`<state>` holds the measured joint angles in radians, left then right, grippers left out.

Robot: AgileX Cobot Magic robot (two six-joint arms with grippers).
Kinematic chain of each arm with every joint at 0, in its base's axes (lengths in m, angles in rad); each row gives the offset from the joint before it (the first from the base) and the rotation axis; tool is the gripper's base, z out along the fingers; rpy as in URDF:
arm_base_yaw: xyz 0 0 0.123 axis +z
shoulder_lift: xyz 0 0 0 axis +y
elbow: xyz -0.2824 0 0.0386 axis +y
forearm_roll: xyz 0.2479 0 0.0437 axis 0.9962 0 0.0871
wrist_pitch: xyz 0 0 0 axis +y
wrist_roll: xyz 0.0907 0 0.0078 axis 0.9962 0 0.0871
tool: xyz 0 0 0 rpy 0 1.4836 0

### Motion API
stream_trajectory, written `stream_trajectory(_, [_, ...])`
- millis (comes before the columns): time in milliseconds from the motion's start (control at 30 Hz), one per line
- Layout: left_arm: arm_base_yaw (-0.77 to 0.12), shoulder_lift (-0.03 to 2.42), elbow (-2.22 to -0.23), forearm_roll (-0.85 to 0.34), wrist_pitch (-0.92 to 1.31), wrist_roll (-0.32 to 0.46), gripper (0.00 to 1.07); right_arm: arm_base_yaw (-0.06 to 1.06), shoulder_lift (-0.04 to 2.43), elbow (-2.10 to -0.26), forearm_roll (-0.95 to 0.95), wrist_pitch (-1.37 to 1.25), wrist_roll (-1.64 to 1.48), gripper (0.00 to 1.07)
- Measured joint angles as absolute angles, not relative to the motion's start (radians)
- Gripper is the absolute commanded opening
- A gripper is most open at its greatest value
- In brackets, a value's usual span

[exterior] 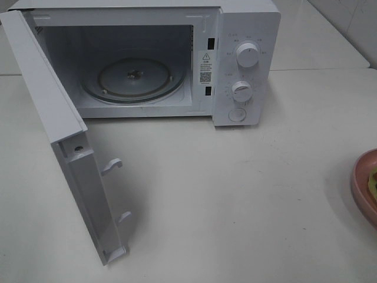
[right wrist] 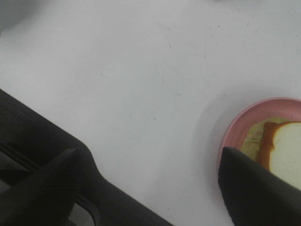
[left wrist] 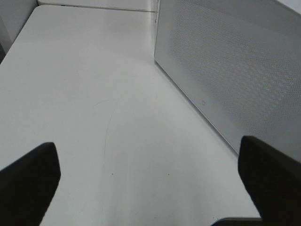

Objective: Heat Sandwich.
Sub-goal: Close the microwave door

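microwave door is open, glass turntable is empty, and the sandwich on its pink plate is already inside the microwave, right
Not quite. The microwave door is open and the glass turntable is empty, but the sandwich is not inside: it sits on its pink plate on the table, off to the right of the microwave. The exterior high view shows this.
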<state>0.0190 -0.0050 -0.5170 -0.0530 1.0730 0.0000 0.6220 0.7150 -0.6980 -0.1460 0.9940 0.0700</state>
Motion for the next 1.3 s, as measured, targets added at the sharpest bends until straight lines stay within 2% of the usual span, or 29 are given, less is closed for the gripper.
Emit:
stream_trajectory(500, [0.019,-0.005,-0.517,-0.053,1.073,0.000,0.97,0.620,0.449,-0.675,-0.138,1.107,0.073,0.77])
stream_trajectory(667, [0.019,-0.005,-0.517,-0.053,1.073,0.000,0.97,0.544,0.379,-0.641,-0.120,1.130,0.079,0.76])
stream_trajectory(833, [0.019,-0.005,-0.517,-0.053,1.073,0.000,0.97,0.382,0.263,-0.611,-0.079,1.133,0.072,0.76])
stream_trajectory(1300, [0.019,-0.005,-0.517,-0.053,1.073,0.000,0.97,0.100,0.061,-0.544,-0.061,1.153,0.027,0.76])
